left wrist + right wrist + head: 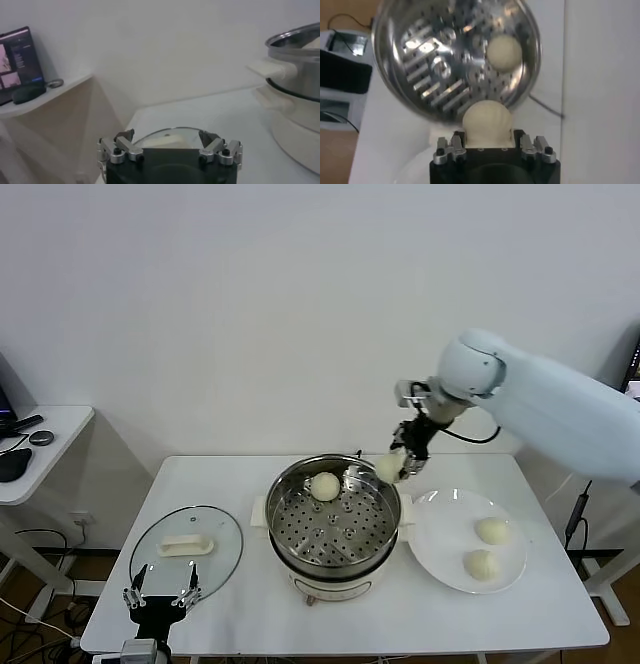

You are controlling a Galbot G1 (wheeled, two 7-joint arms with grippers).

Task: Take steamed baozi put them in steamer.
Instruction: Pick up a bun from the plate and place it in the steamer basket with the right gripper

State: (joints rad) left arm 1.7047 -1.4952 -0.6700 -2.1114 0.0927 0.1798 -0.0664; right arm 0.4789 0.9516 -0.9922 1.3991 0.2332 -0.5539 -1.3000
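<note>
In the head view, the steamer (334, 529) is seen at the middle of the white desk (250, 604), with one bun (325, 486) lying on its perforated tray toward the far side. The right end effector (393, 467) is held above the steamer's far right rim, clamped on a second bun (388, 469). To the right of the steamer a white plate (440, 536) is set on the desk, and two more buns (491, 530) are resting on it, one behind the other. To the left of the steamer a glass lid (187, 544) with a white handle lies flat. The left end effector (161, 596) is parked low at the desk's near left edge, just in front of the lid, its fingers spread apart and holding nothing. In the left wrist view, the left end effector (170, 148) is shown with its fingers wide apart, the lid (167, 137) just beyond them and the steamer (300, 95) off to one side. In the right wrist view, the right end effector (487, 142) is seen closed on the held bun (487, 121), which sits over the steamer's rim (402, 102), while the other bun (504, 52) lies on the tray, apart from it.
</note>
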